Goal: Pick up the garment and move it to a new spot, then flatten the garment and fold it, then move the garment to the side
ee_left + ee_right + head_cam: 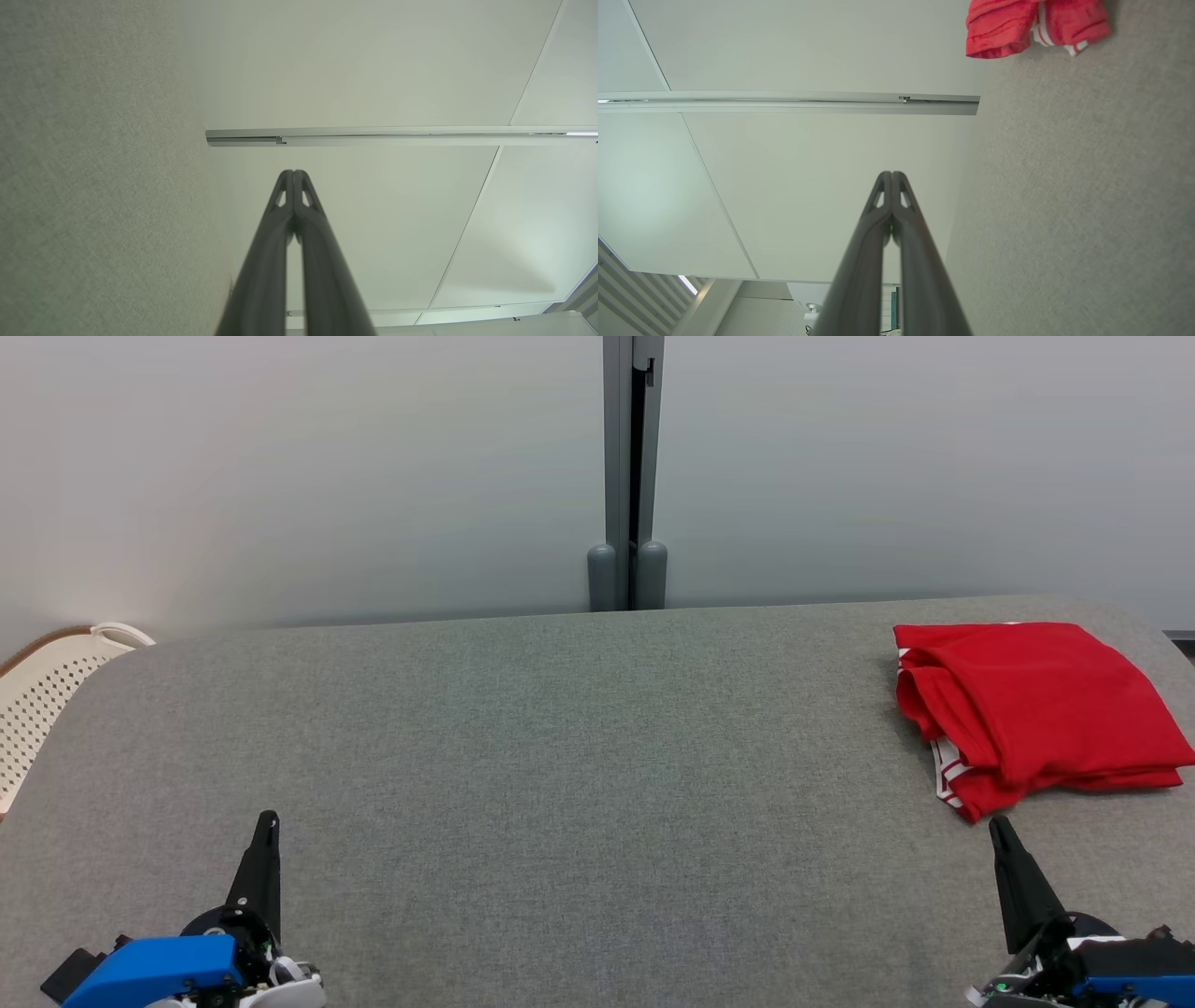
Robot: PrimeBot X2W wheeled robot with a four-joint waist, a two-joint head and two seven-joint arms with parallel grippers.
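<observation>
Left claw (268, 819) sits at about seven o'clock in my head view and right claw (997, 823) at about five. Both are pinched fully closed, fingers pressed together, with nothing in either.

The garment (1036, 709), red with white striped trim, lies as a loosely folded bundle on the bench (560, 756) at roughly three o'clock. It is just beyond the right claw's tip and apart from it. I read this as the last step done: folded, set off to the side, claws clear. If I'm wrong and the pick-up is due, the right claw must open and reach forward toward one o'clock onto the near hem.

The bundle's outer edge lies close to the bench's right rim, so I'd not push it further out. The middle and left of the bench give me open grey cloth to work on. A white basket (47, 681) stands off the rounded left corner at nine o'clock.
</observation>
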